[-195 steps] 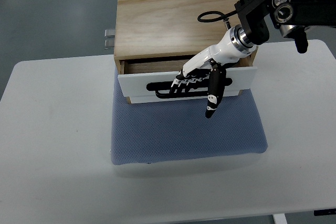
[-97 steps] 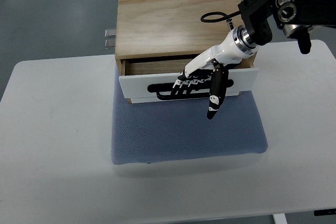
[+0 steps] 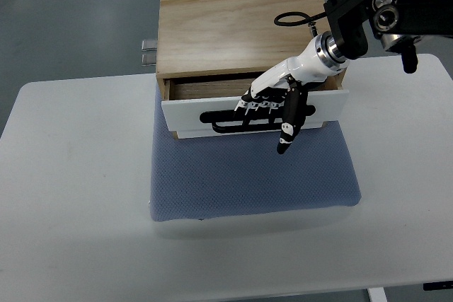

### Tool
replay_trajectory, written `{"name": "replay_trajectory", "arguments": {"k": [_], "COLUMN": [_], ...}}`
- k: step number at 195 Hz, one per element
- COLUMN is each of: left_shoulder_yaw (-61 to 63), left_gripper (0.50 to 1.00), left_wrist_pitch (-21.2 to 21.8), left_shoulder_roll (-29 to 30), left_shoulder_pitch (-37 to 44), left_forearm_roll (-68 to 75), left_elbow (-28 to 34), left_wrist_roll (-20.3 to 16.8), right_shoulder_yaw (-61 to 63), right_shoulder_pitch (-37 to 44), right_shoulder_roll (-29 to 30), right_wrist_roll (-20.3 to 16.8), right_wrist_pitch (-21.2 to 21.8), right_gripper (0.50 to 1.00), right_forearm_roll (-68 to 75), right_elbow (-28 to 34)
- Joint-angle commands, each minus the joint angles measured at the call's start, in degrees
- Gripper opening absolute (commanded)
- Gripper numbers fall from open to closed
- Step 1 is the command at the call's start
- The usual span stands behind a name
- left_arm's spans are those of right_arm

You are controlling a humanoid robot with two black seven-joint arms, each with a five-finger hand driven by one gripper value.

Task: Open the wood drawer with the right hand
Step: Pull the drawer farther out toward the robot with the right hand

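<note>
white table (image 3: pixel 78 175); blue mat (image 3: pixel 248 175); right hand (image 3: pixel 272 104) hooked on drawer (image 3: pixel 191 114) handle (image 3: pixel 226 122); interior hidden

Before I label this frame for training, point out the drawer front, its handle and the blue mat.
drawer front (image 3: pixel 187 116): top view, bare white panel left of the handle.
handle (image 3: pixel 221 126): top view, black bar's left end.
blue mat (image 3: pixel 248 175): top view, open middle.

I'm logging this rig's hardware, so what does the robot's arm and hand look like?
The right robot hand has a white shell with black fingers and white-tipped joints. A silver ring joins its wrist to a bulky black arm with round silver fittings. A thin black cable loops near the wrist.
</note>
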Motion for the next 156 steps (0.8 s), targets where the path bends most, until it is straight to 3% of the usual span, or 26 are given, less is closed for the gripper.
{"name": "replay_trajectory", "arguments": {"k": [1, 51, 124, 156], "left_shoulder_yaw": [0.0, 0.0, 0.0, 0.0], "left_gripper": [1.0, 1.0, 1.0, 1.0], "left_wrist_pitch": [0.01, -0.08, 0.01, 0.01], "left_shoulder_roll": [0.0, 0.0, 0.0, 0.0], "left_shoulder_pitch": [-0.04, -0.04, -0.04, -0.04], "left_forearm_roll": [0.0, 0.0, 0.0, 0.0], "left_elbow": [0.0, 0.0, 0.0, 0.0], "left_wrist_roll": [0.0, 0.0, 0.0, 0.0], "right_shoulder_yaw": [-0.62, -0.71, -0.8, -0.71], "right_shoulder_pitch": [0.54, 1.95, 2.3, 0.98], "right_shoulder_roll": [-0.12, -1.17, -0.3, 0.5], "right_wrist_roll": [0.06, 0.15, 0.24, 0.24], "right_wrist_pitch": [0.27, 3.17, 3.19, 0.8], "right_gripper": [0.94, 0.942, 0.942, 0.942], "right_forearm_roll": [-0.03, 0.05, 0.14, 0.14], "right_elbow": [-0.02, 0.16, 0.24, 0.16]}}
